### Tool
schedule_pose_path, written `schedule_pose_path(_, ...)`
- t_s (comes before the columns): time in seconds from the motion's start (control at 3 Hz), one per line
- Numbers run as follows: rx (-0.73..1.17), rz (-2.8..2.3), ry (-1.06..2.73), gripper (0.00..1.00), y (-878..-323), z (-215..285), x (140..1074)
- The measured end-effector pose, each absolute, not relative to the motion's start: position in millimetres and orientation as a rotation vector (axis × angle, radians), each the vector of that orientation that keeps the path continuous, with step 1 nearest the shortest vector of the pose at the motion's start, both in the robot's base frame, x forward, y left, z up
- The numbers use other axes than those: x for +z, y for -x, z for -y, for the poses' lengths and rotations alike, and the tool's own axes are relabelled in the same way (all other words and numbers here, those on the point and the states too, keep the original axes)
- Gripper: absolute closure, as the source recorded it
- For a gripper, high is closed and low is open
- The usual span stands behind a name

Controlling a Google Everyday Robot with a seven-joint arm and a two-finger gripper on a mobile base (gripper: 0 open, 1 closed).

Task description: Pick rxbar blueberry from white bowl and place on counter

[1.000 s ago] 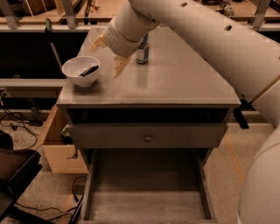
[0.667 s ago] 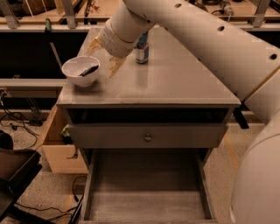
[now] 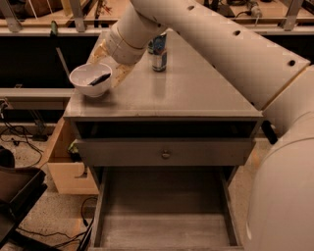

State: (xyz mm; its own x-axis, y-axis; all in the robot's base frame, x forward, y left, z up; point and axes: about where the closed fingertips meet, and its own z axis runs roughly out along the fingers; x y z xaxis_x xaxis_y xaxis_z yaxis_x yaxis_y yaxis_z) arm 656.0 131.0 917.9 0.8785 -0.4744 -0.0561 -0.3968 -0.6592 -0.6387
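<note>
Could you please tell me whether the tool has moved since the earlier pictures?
Yes. The tool has shifted left, toward the white bowl, which stayed put on the counter; it is now at the bowl's right rim.

Robotics lab or workshop: loose cables across speckled floor, cluttered wooden workbench behind grey cabinet counter. Gripper, fingers apart, just beside white bowl at counter's left edge.
</note>
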Motion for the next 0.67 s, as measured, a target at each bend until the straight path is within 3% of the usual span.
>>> schedule_pose_path(0.33,-0.145,-0.605,2.378,0.63,-656.9,-135.2,918.1)
schedule_pose_path(0.67,-0.138,-0.596,2.381,0.69,-657.2,-137.7,916.7)
